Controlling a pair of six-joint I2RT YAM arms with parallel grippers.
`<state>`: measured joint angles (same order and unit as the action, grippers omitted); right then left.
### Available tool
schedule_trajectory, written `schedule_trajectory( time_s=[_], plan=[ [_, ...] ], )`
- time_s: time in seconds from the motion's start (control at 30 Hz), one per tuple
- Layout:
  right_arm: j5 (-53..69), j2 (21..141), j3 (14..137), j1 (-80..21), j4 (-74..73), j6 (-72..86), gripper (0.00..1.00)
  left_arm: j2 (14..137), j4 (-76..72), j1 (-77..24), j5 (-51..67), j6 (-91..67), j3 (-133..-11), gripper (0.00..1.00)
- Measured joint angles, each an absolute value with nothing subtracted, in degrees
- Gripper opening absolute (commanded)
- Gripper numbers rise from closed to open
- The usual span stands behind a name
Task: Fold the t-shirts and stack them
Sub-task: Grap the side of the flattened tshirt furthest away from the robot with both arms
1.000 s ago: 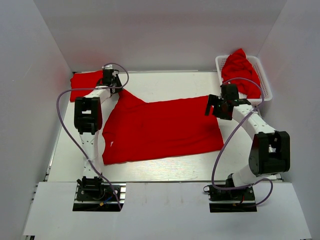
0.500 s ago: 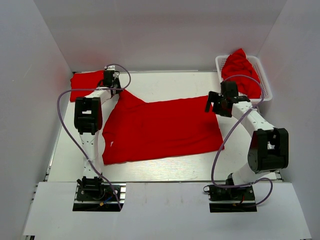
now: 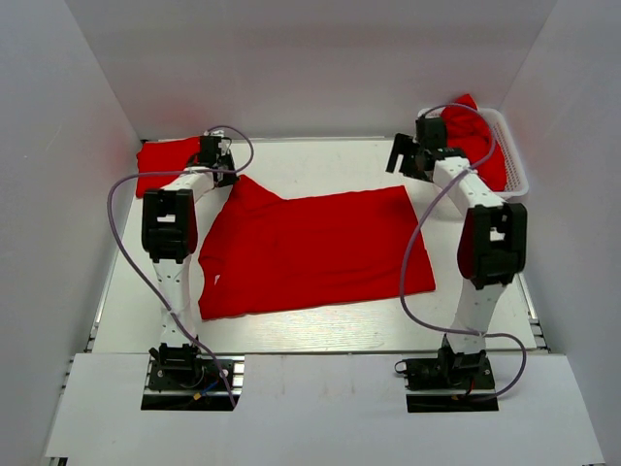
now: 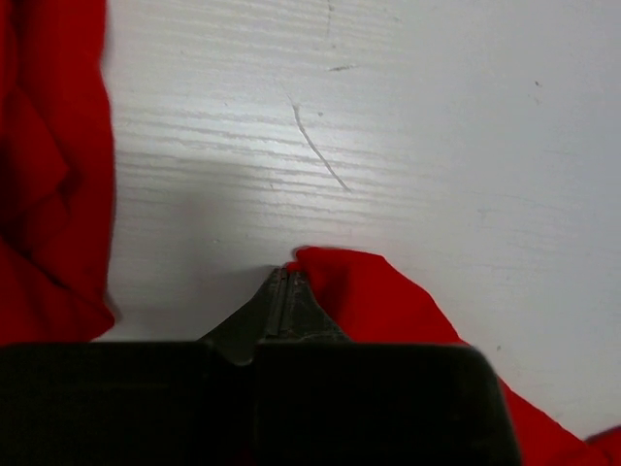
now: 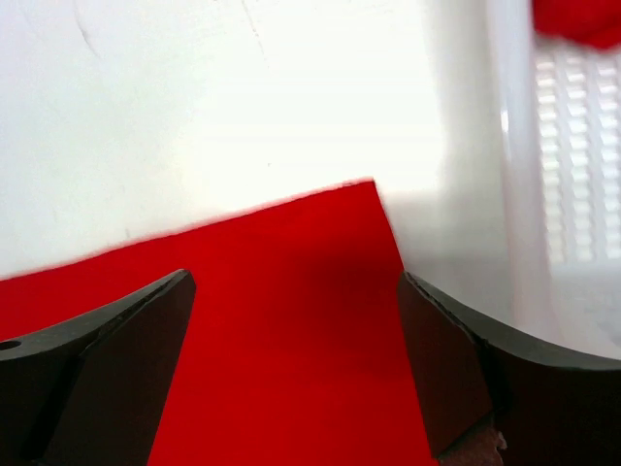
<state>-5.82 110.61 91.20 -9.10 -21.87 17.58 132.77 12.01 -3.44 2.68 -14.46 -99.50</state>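
Worktop (image 3: 320, 328) is being covered across its middle by the spread t-shirt (image 3: 310, 252). It is being shown flat and bright red, with one point of cloth drawn out toward the far-left corner.

Basket (image 3: 518, 181), a white lattice, is being seen at the far-right corner. It is being filled by the heaped t-shirts (image 3: 473, 131), which are piled above its rim.

Folded t-shirt (image 3: 163, 161) is being seen at the far-left corner, apart from the spread t-shirt, with bare worktop between them in the left wrist view.

Both arms are being held stretched toward the far edge.

Right fingers (image 3: 408, 157) are being held wide apart with nothing between them. They are being hovered over the far-right corner of the spread t-shirt (image 5: 291, 320), just beside the basket wall (image 5: 505, 194).

Left fingers (image 4: 283, 296) are being pressed tight together at the tip of the drawn-out point of cloth (image 4: 369, 296). The cloth is touching the tips, but whether any is being pinched between them cannot be told.
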Motion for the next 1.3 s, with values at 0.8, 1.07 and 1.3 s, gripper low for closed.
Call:
schedule_trajectory(
  time_s=[0.8, 1.07, 1.3],
  plan=[
    [-16.8, 133.12, 107.22, -10.61, -26.02, 17.34, 0.9, 129.1, 16.97, -1.58, 10.17, -14.7, -97.21, 0.0],
    [-16.51, 132.94, 105.93, -10.87, -25.45, 18.76, 0.78, 129.05, 17.12, -1.17, 11.14, -14.9, -96.88, 0.0],
    [-18.06, 132.03, 104.4, -10.48, -25.39, 20.8, 0.31, 128.77, 17.15, -1.06, 11.97, -15.31, -96.25, 0.0]
  ],
)
